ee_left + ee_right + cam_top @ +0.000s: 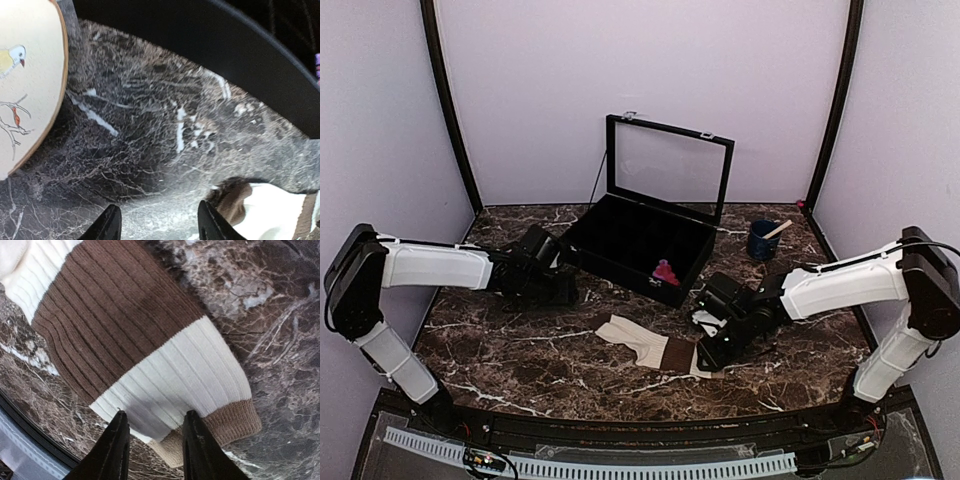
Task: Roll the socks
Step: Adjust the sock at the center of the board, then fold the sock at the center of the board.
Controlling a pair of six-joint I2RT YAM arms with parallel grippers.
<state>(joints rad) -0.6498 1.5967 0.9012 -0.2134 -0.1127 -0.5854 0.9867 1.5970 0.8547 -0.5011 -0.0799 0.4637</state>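
Observation:
The cream-beige sock (645,345) lies flat on the marble table, in front of the black box. It has dark brown bands. My right gripper (708,355) is open at its right end, with the fingers just above the cuff. In the right wrist view the gripper (155,447) straddles the sock's white and tan bands (165,370). The magenta-pink sock (666,272) lies inside the black box (620,240). My left gripper (565,292) is open and empty over bare table left of the box. In the left wrist view the gripper (160,225) has the cream sock's brown end (270,210) just to its right.
The black box has an upright glass lid (670,165) at the back. A blue cup (763,240) with a stick stands at the back right. A round beige plate (25,75) with a bird pattern lies left of my left gripper. The box wall (225,40) runs beyond it.

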